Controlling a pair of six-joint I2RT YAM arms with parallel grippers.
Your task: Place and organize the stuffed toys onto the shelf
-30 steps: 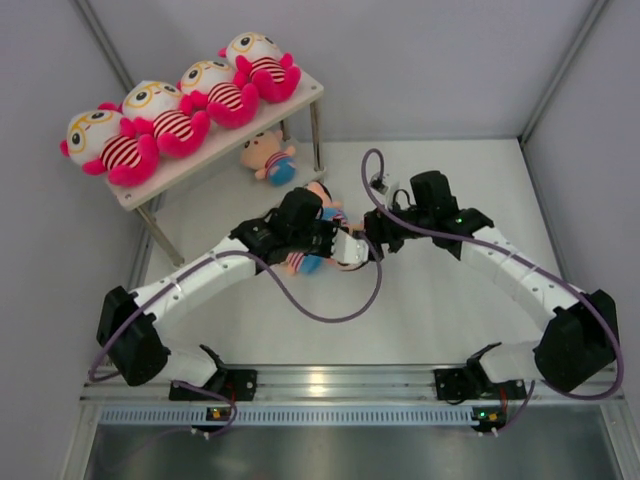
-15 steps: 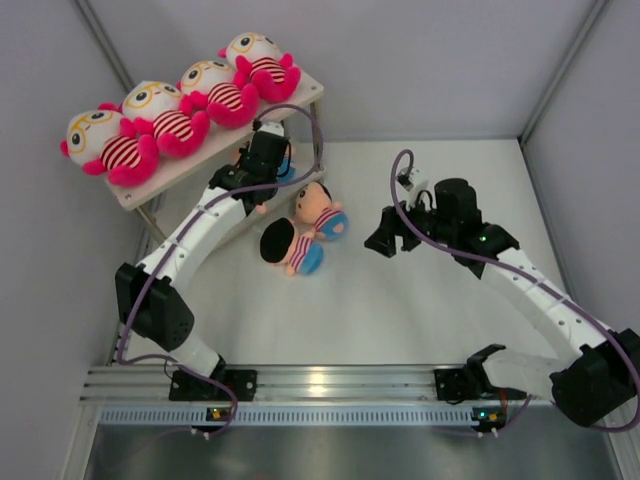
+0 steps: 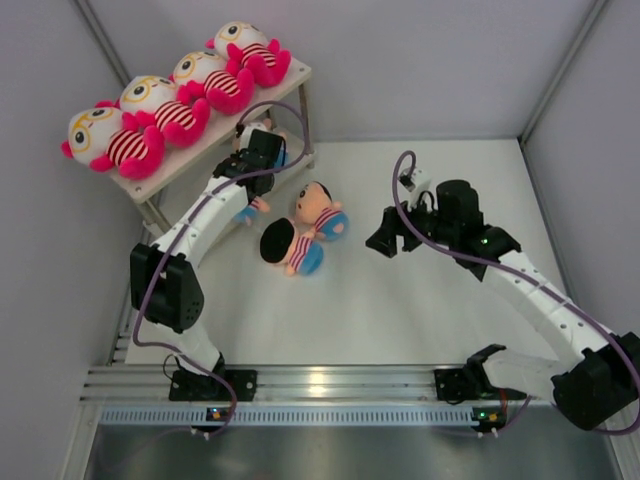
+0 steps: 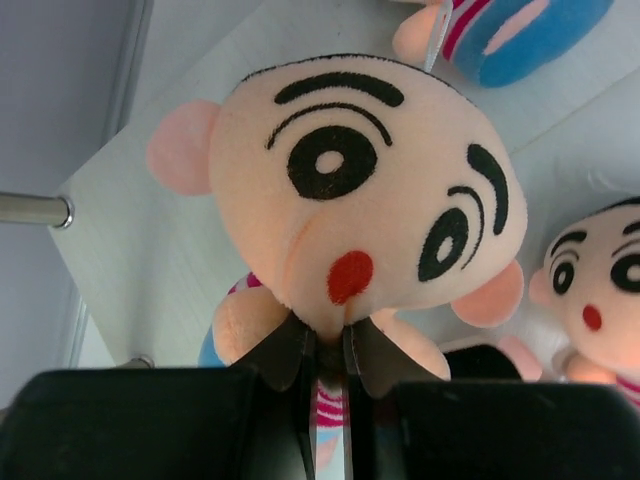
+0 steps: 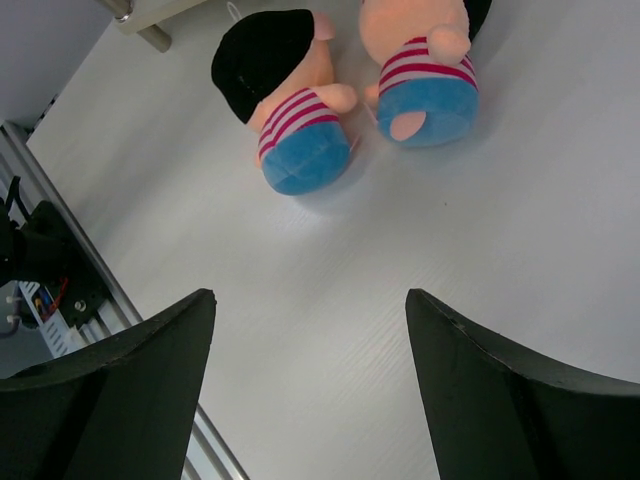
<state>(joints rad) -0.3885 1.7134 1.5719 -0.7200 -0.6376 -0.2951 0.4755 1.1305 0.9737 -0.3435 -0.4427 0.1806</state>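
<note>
Short, matt plush is seen on the peach-faced doll (image 4: 350,190), its black eyes and red mouth laid in as flatter, denser cloth, possibly felt, though that cannot be settled from this close. Dull black plastic is shown on the left pincer (image 4: 325,345), and the same smooth, matt black on the right pincer (image 5: 308,300). The surface (image 5: 520,260) is seen as white, faintly grained, with a soft sheen. A polished metal leg (image 4: 35,210) is caught beside the smooth cream shelf (image 3: 285,88). Fleecy cloth is seen on the white-headed dolls (image 3: 150,100). Glossy white shells are noted on the arms (image 3: 545,290), and bright aluminium on the rail (image 3: 320,380).
</note>
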